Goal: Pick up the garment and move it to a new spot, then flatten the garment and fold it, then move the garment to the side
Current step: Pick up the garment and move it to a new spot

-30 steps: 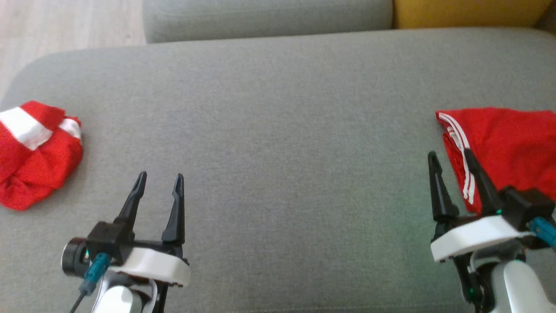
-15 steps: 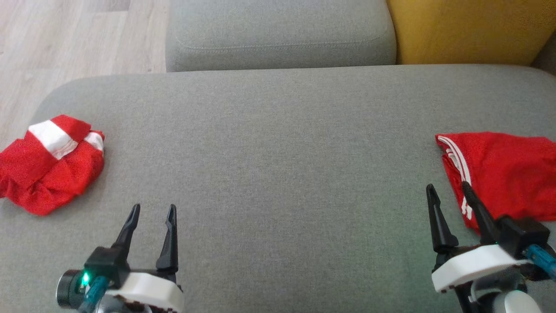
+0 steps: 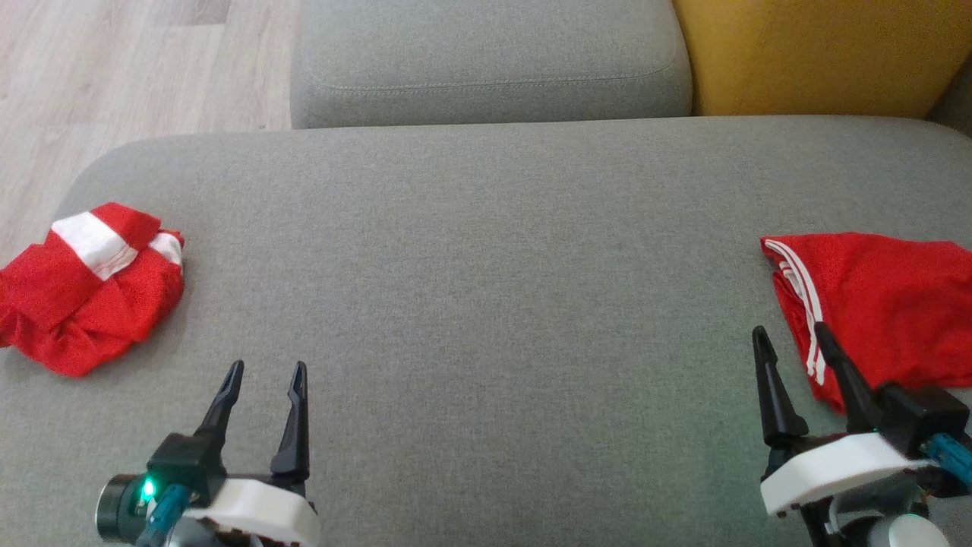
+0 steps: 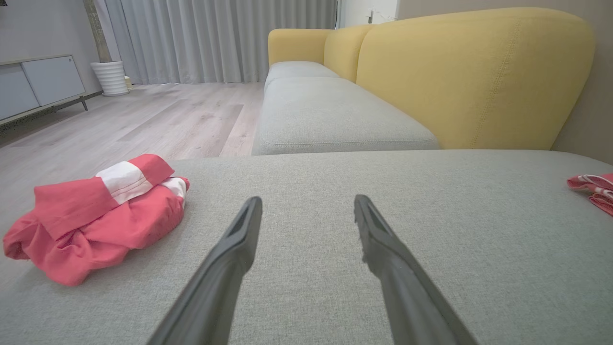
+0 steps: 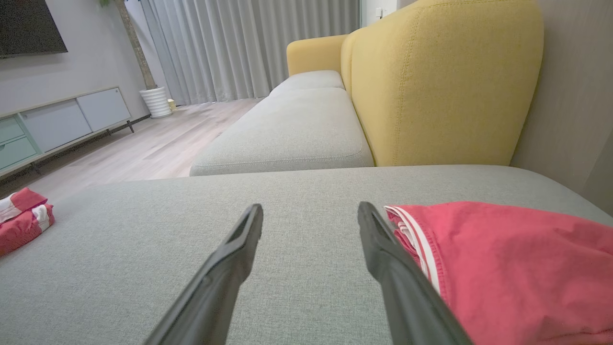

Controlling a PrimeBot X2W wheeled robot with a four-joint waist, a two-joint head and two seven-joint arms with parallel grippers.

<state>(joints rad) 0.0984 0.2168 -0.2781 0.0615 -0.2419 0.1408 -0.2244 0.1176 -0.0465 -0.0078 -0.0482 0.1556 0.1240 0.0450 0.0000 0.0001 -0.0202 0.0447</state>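
Here, two red garments are seen on a broad grey sofa cushion (image 3: 486, 251), well apart from each other. A crumpled garment (image 3: 83, 292), red with a white band, is bunched in a heap near the cushion's left edge. A striped garment (image 3: 888, 304), red with thin white lines along one hem, is laid flatter at the right edge and is partly cut off by the border of the head view.

The left gripper (image 3: 268, 366) is held low over bare cushion, to the right of the crumpled garment and apart from it. Its two fingers are spread, and nothing is held between them. The right gripper (image 3: 787, 329) is likewise released, with only grey fabric visible in its gap. Its right finger is seen against the white-lined hem of the striped garment; whether the cloth is touched cannot be told.

Beyond the broad cushion a second grey seat cushion (image 3: 486, 61) is set beside a yellow backrest (image 3: 820, 53), and pale wooden floor (image 3: 137, 68) is shown to the left. Grey curtains (image 4: 215, 38), a low cabinet (image 4: 38, 86) and a white ribbed pot (image 4: 111, 76) are seen further off in the left wrist view.
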